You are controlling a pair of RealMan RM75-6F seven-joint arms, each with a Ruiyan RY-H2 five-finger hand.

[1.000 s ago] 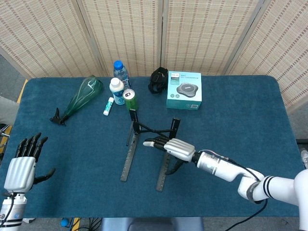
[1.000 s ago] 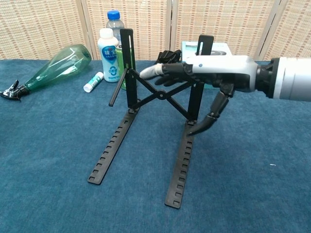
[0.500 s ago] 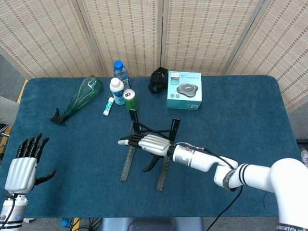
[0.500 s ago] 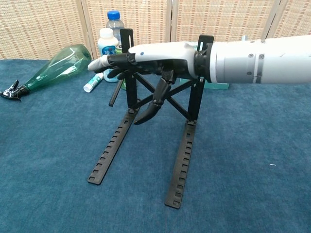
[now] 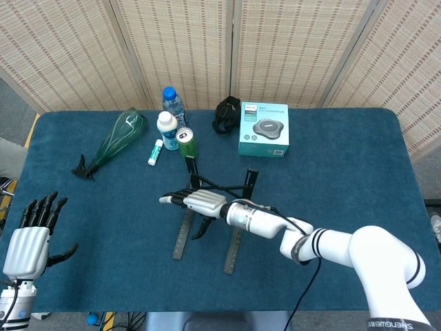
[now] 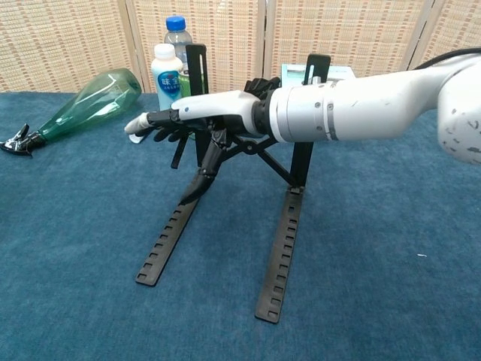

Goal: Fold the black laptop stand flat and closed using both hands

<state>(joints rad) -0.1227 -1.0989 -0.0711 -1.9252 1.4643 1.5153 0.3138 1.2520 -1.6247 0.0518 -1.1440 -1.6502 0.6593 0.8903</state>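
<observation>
The black laptop stand stands unfolded mid-table, its two slotted rails spread and its crossed struts raised. My right hand reaches leftward across the stand at strut height, fingers stretched out flat past the left upright, thumb hanging down near the left rail. It holds nothing. My left hand hovers at the table's near-left corner, fingers spread and empty, far from the stand; the chest view does not show it.
Behind the stand are a green can, a white bottle, a blue-capped bottle, a small tube, a black object and a teal box. A green glass bottle lies at the left.
My right hand has swept left across the stand, from over the right rail to past the left upright. The stand and my left hand have stayed where they were.
</observation>
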